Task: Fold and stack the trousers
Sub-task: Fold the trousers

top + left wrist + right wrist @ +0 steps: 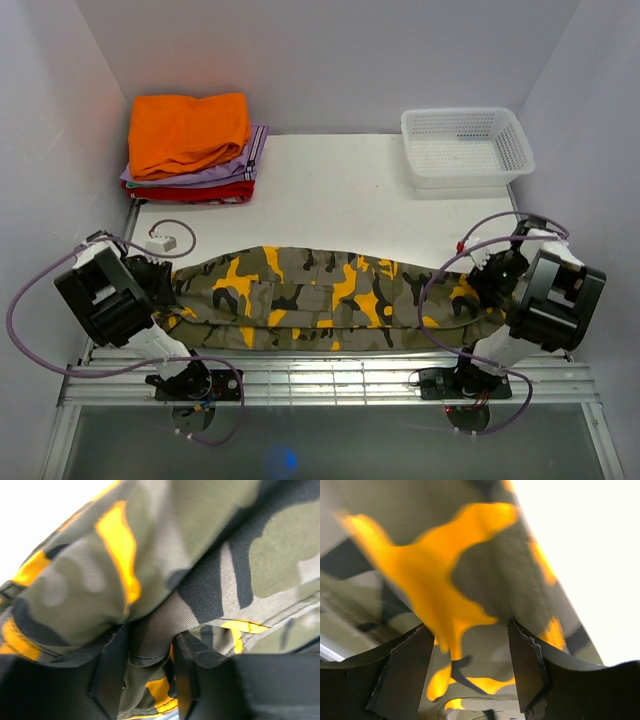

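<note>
One pair of trousers [330,298], long axis left to right.

The trousers [330,298] are matt woven cloth, and the left wrist view shows a fine diagonal twill rib and stitched seams. The desk [330,180] is white, smooth and matt. The basket [466,148] is white plastic lattice with a slight sheen. The folded orange garment [188,130] looks like soft matt cloth. The rails [330,372] are brushed metal. The left tool [147,645] and right tool [467,630] have matt black fingers, the right ones rough-edged.
</note>
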Available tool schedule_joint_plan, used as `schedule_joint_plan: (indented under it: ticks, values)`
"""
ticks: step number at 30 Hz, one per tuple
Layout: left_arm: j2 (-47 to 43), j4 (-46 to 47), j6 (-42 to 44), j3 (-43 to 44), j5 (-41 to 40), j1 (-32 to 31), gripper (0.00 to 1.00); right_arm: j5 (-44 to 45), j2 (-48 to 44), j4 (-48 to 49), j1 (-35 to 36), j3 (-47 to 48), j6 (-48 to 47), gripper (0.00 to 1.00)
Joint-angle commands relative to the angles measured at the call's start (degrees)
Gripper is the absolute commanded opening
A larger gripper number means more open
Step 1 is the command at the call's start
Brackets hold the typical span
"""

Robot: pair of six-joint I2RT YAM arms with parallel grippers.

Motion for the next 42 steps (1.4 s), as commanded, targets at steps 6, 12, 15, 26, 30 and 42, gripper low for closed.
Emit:
schedule_joint_plan:
  ticks: [6,12,15,26,30,42]
  values:
    - [15.2,11.0,-17.0,16.1,-3.1,-3.0,0.44,0.3,11.6,12.8,8.6,16.0,13.9,0.67]
    - [14.2,-0.1,-8.0,26.5,4.8,-3.0,0.72,0.0,9.3,7.1,10.1,20.3,11.3,0.73]
    - [8.7,-6.3,-1.6,28.8,8.0,-2.9,0.87,0.1,3.9,6.3,8.9,19.5,5.9,0.82]
    - [-1.5,-11.1,3.1,23.0,10.9,-2.6,0.93,2.9,5.2,1.7,2.2,27.1,12.4,0.70]
    - [-2.6,-10.6,0.1,21.0,14.2,-2.6,0.93,1.2,11.2,1.7,0.1,33.5,31.8,0.67]
    - [-4.8,-9.4,-5.6,17.7,16.6,-2.6,0.93,-1.2,17.6,9.8,-0.1,25.7,46.6,0.67]
